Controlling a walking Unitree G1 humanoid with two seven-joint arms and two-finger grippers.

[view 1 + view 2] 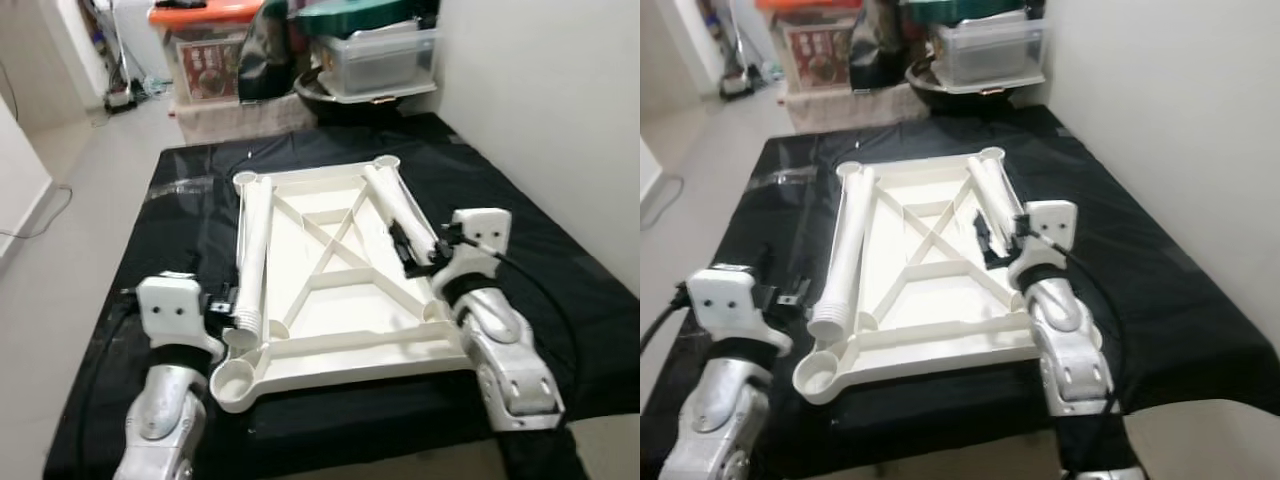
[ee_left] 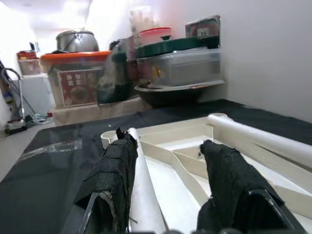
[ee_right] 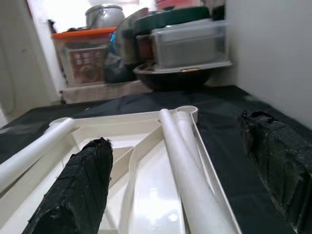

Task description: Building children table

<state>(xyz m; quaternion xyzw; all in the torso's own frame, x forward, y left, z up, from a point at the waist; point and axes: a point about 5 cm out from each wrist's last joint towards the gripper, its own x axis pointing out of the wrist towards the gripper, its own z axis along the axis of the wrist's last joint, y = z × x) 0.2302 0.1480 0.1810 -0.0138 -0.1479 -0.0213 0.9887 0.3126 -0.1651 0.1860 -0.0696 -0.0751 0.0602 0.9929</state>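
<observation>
Right gripper [image 1: 415, 250]: spread wide, straddling the right table legs [image 1: 398, 208].
Left gripper [image 1: 228, 305]: spread at the left table leg [image 1: 254, 255], near end.
Tabletop [image 1: 340, 290]: upside down, mid black mat [image 1: 180, 230].
Legs' long axis: away from robot.

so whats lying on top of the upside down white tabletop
White table legs lie on the tabletop: the left leg along its left edge, two legs side by side along its right. Open corner sockets show. The right pincer covers part of the right legs.
</observation>
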